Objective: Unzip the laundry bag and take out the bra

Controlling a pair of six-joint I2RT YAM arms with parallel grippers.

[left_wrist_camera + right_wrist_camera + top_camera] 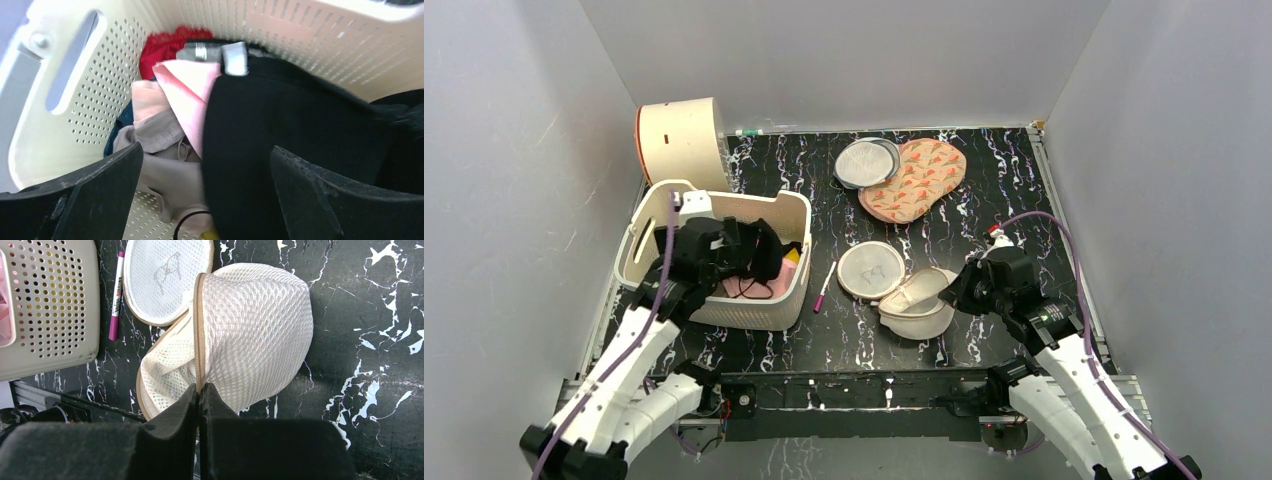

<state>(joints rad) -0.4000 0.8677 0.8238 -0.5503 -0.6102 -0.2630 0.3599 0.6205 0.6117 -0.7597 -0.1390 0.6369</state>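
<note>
Four mesh pouches lie on the surface — one beige laundry bag, one white round pouch, one grey round pouch, one orange-patterned pouch. One pink marker. One perforated cream basket; several cloths show inside, among them one red lace piece, one pink garment, one beige piece, one black piece — any beneath cannot be told. One round cream drum. Two tools: left tool, right tool

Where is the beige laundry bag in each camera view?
Top external: laundry bag lies just right of centre.
Left wrist: not in it.
Right wrist: laundry bag fills the centre, rim pinched in the right tool.
Shared landmark: the white perforated basket.
</note>
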